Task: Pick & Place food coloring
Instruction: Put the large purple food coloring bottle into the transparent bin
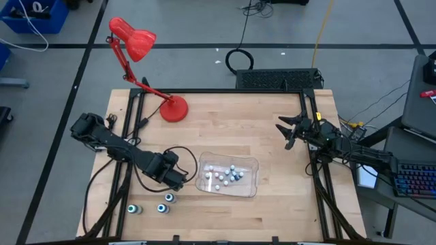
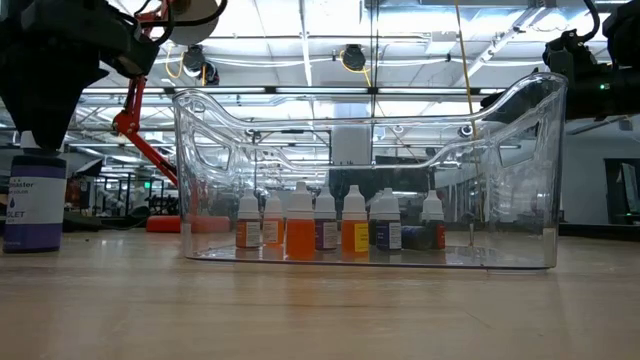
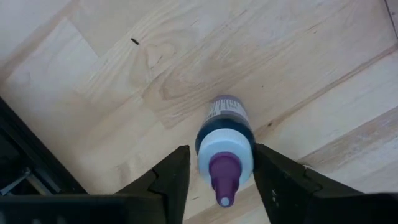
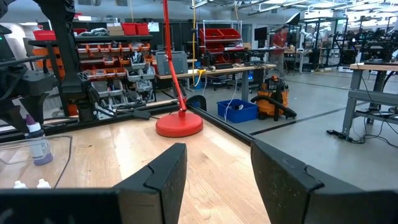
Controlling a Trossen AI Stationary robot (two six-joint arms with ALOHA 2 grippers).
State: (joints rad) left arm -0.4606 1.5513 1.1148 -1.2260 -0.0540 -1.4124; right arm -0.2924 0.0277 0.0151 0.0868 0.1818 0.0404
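Observation:
A food coloring bottle [image 3: 225, 140] with a purple tip, white shoulder and dark body stands upright on the wood table; the low view shows it at far left [image 2: 33, 205]. My left gripper [image 3: 221, 152] points straight down over it, open, one finger on each side of its shoulder. In the high view the gripper [image 1: 176, 181] hides that bottle. Three more teal-topped bottles [image 1: 162, 208] stand on the table near the front left. Several tiny bottles [image 1: 223, 177] stand inside the clear tray [image 1: 249, 188]. My right gripper [image 1: 286, 133] waits open at the table's right side. My left gripper comes at the bottle from above, fingers pointing down. One finger [image 3: 270, 180] lies against the white shoulder [image 3: 247, 158]. A sliver of table shows between the other finger [image 3: 174, 177] and the bottle. The bottle stands upright on the table.
A red desk lamp [image 1: 174, 109] stands at the far left of the table, its arm reaching back. A black cable [image 1: 178, 151] loops between the lamp and the tray. Bare wood lies between the tray and my right gripper.

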